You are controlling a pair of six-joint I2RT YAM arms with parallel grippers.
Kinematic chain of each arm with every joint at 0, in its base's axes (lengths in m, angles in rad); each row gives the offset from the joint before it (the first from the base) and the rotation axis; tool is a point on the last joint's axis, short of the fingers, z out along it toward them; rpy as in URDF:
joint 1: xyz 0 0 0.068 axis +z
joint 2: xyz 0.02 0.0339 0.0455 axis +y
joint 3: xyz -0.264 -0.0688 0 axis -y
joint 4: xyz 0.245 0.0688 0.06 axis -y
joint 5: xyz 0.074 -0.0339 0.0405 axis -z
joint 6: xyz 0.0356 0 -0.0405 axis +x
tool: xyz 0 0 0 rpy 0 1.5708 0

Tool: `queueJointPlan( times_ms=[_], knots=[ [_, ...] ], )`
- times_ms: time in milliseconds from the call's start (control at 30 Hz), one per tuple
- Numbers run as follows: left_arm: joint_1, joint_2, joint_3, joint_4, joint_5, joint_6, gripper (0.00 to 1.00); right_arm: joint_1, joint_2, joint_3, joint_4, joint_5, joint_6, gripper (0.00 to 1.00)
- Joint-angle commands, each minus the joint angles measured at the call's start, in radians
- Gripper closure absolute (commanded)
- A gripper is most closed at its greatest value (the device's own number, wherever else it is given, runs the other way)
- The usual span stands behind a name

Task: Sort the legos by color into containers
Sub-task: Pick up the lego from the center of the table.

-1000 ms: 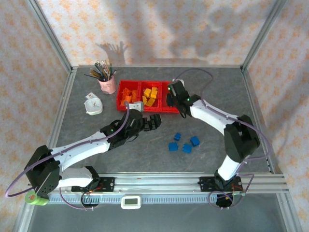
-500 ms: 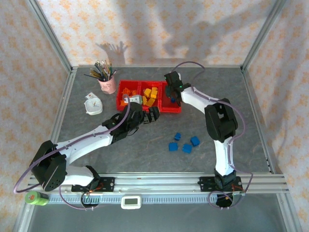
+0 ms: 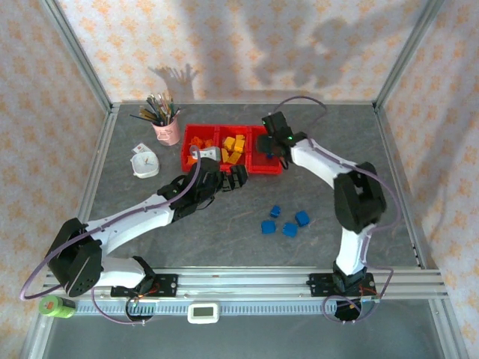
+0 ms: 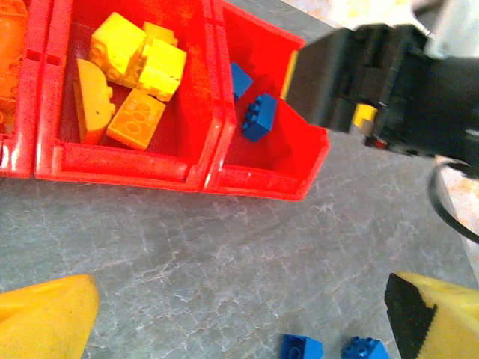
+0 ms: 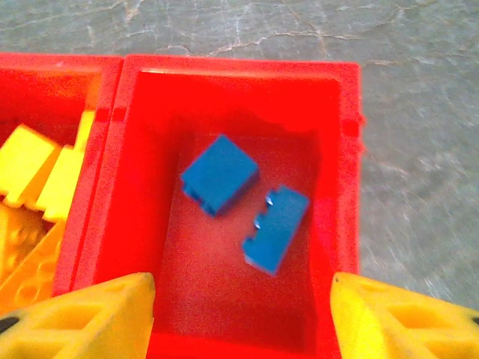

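Two blue legos [image 5: 221,173] in rightmost container [image 5: 239,66]

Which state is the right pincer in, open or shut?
Open. The right pincer has its yellow fingers far apart over the red bin.

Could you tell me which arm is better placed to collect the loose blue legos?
Probably right: the right hand, open and empty, hovers over the blue-lego bin, and the loose blue legos lie before it, on its side. The left hand would reach across.

3 red containers [image 3: 263,170], 6 blue legos [image 3: 302,218], 1 pink cup [image 3: 168,132]
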State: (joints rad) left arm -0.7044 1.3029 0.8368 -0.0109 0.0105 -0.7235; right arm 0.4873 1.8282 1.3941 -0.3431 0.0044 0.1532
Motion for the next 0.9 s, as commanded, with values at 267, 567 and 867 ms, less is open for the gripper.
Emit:
queueJointPlan(
  times_ms=[267,567,867],
  knots=[
    [-0.113,-0.094,-0.099,-0.040,0.008,-0.032,0.01,0.055,-0.400,-0.458,-0.070,0.000,0.214,0.32],
    [-0.171,-0.133,-0.191,-0.015,-0.010,-0.108,0.01,0.251,-0.391,-0.625,-0.030,0.039,0.433,0.33],
    [-0.178,-0.186,-0.245,-0.010,-0.031,-0.134,0.01,0.281,-0.303,-0.630,0.029,0.074,0.461,0.45]
  ],
)
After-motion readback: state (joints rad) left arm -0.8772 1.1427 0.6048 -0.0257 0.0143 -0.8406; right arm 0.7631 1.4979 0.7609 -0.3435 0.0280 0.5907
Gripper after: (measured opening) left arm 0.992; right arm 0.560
